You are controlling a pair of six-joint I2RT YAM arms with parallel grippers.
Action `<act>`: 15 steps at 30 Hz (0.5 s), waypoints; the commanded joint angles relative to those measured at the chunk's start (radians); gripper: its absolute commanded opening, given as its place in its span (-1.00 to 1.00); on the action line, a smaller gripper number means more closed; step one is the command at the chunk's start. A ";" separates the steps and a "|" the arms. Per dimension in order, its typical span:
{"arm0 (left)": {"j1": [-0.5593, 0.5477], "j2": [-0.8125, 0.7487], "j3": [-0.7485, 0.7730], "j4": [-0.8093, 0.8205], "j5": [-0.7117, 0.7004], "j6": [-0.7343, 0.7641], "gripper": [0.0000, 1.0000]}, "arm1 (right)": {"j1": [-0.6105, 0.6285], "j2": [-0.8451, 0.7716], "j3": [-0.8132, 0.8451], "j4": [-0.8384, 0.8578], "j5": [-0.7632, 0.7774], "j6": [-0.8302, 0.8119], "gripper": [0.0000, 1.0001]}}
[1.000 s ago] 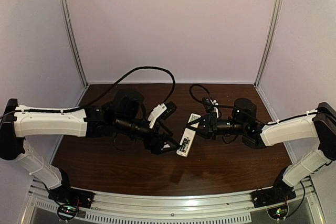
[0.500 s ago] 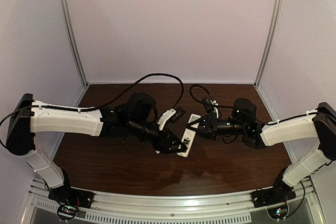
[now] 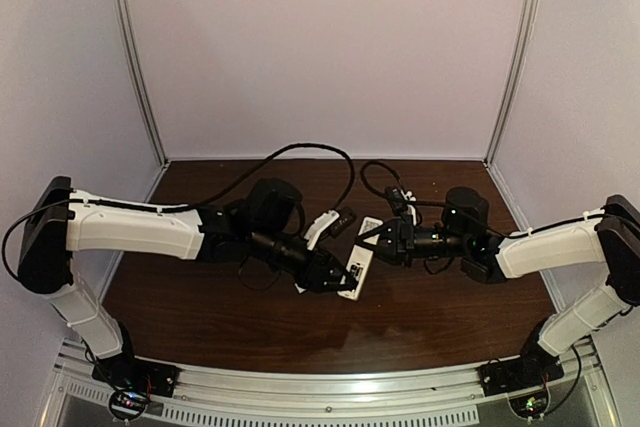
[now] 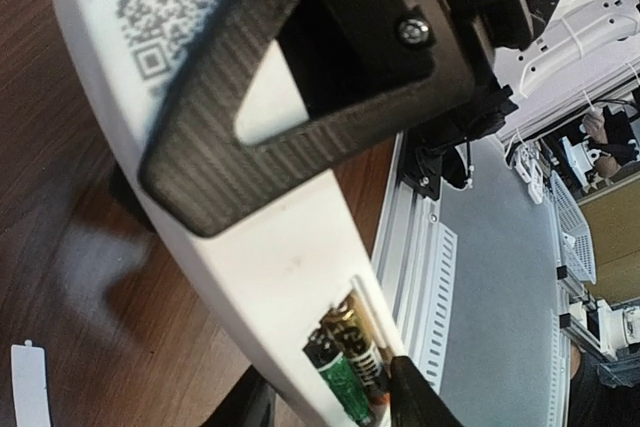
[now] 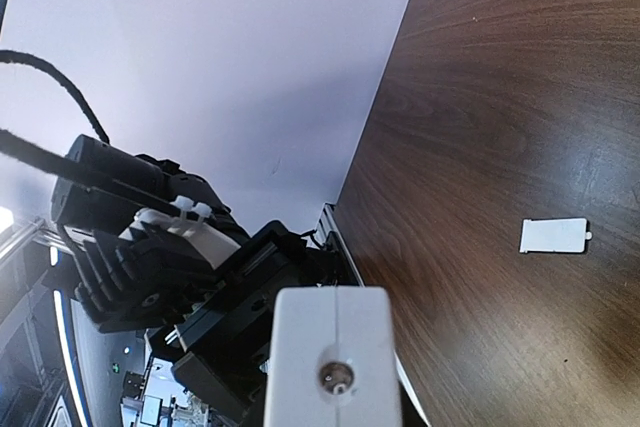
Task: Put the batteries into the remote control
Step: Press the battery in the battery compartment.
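Note:
The white remote control point(image 3: 360, 265) is held above the table, back side up. My right gripper point(image 3: 373, 238) is shut on its far end; one of its black fingers point(image 4: 300, 97) crosses the remote point(image 4: 250, 237) below the QR label. Two batteries point(image 4: 352, 367), one green-black and one gold-black, lie side by side in the open compartment at the near end. My left gripper point(image 3: 345, 278) is at that end with its jaws apart on either side of the remote point(image 4: 330, 417); one fingertip point(image 4: 418, 397) touches the gold battery. The right wrist view shows the remote end-on point(image 5: 335, 347).
The small flat white cover piece point(image 5: 555, 235) lies on the dark wooden table point(image 3: 420, 317), also in the left wrist view point(image 4: 30, 387). A metal rail point(image 3: 330, 387) runs along the table's near edge. White walls enclose three sides.
My left arm has reached to the right, bringing its gripper up against the remote's near end. The right gripper and the remote have stayed in place.

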 commanded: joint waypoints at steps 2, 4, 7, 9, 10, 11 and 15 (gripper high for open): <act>0.001 0.029 0.009 0.031 -0.012 0.008 -0.35 | -0.002 -0.010 0.008 0.079 -0.008 0.036 -1.00; 0.003 0.034 0.013 0.029 -0.016 0.011 -0.43 | -0.002 -0.006 0.005 0.102 -0.012 0.052 -1.00; 0.004 0.046 0.030 0.007 -0.027 0.024 -0.49 | -0.001 -0.006 -0.003 0.118 -0.012 0.067 -1.00; 0.003 0.047 0.038 -0.005 -0.037 0.028 -0.45 | -0.002 -0.004 -0.005 0.114 -0.007 0.067 -1.00; 0.003 0.047 0.041 -0.008 -0.040 0.032 -0.35 | -0.002 -0.003 -0.007 0.108 -0.003 0.064 -1.00; 0.003 0.047 0.043 -0.010 -0.042 0.034 -0.24 | -0.002 -0.001 -0.007 0.100 0.000 0.062 -1.00; 0.004 0.044 0.057 -0.019 -0.036 0.039 -0.01 | -0.002 0.002 -0.013 0.082 0.012 0.055 -1.00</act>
